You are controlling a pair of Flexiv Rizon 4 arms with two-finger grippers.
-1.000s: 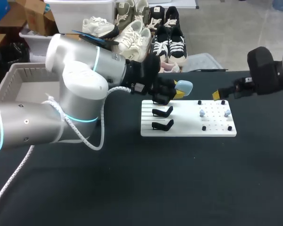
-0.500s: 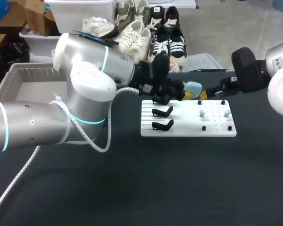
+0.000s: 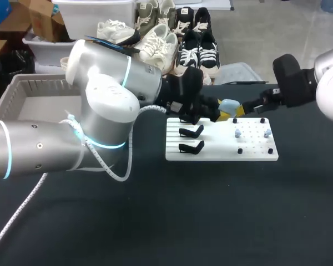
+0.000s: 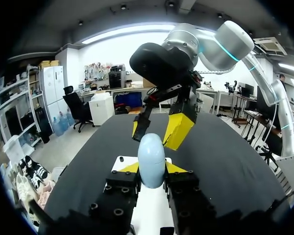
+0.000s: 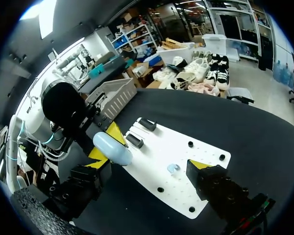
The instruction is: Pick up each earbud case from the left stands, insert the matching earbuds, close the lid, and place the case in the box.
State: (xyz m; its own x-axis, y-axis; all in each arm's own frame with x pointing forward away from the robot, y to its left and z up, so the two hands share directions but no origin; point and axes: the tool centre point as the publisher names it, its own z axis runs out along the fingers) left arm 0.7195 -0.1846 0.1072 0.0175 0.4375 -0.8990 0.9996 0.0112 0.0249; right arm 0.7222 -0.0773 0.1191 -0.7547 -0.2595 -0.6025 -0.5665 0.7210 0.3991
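While the left end effector (image 3: 221, 113) grips the case (image 3: 228, 105), black stands (image 3: 191, 131) sit nearby.

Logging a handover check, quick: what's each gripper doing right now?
Left gripper: closed on the light blue earbud case.
Right gripper: open, holding nothing.
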